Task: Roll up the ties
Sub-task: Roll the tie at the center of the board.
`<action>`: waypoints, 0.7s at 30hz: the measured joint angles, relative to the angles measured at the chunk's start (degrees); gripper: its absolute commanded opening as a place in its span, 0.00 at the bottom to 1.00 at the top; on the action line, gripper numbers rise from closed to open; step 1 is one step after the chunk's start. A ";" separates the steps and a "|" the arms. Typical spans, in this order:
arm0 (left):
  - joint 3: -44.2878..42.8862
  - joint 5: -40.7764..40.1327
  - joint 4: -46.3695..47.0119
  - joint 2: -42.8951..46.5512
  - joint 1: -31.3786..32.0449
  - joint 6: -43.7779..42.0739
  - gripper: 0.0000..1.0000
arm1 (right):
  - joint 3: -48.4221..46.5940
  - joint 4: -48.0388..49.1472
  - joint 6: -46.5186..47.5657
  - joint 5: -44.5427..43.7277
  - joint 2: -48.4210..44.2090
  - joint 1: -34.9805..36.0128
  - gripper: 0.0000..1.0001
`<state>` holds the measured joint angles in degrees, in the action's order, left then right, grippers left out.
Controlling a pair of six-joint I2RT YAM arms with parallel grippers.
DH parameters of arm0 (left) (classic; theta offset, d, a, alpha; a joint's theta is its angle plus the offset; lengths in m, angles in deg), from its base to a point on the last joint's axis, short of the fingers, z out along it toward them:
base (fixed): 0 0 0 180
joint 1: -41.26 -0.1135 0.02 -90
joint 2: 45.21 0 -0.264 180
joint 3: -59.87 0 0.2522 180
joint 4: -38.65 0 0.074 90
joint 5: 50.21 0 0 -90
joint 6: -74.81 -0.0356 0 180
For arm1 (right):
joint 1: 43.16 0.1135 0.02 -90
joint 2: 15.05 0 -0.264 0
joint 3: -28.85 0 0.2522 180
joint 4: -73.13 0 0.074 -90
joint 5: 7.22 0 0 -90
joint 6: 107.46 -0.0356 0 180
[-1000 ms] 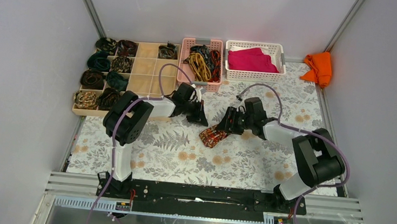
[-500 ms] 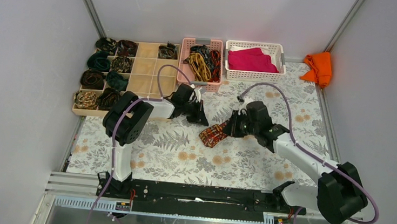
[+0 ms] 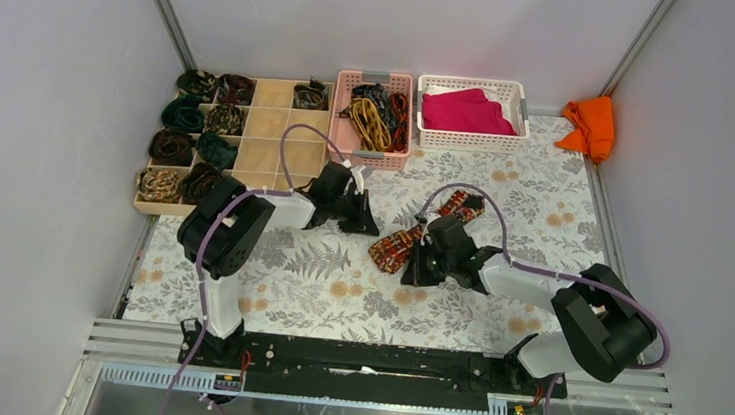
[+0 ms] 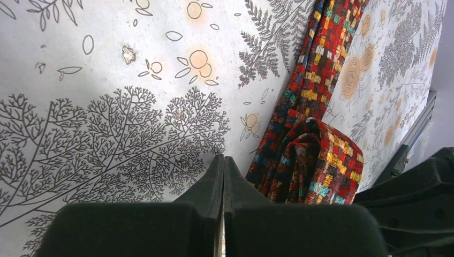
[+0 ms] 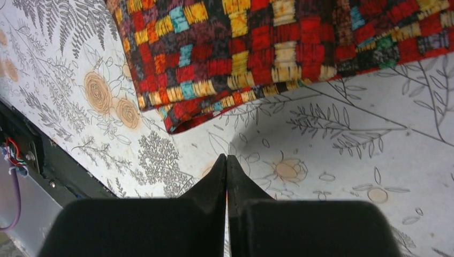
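Red-orange checked fabric, the tie (image 3: 396, 248), lies on the floral counter (image 3: 316, 288) between my two arms. Its near-left end is folded into a loose bundle and the rest stretches toward the far right. My left jaws are pressed together, empty, just left of that bundle. My right jaws are pressed together too, empty, just beside the tie's near edge.

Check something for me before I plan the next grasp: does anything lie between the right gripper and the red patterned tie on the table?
Nothing visible does. The right gripper, jaws shut, points at the red patterned tie, and only a bare strip of floral table cover lies between them.
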<state>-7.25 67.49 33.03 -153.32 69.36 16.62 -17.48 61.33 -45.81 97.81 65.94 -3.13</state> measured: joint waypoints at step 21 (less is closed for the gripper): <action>6.43 -2.91 2.27 4.76 4.87 3.26 0.00 | -2.29 16.13 -5.51 1.57 11.61 1.55 0.00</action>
<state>-0.83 64.58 35.30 -148.56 74.24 19.88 -19.78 77.46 -51.32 99.38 77.55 -1.57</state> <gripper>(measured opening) 0.007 0.010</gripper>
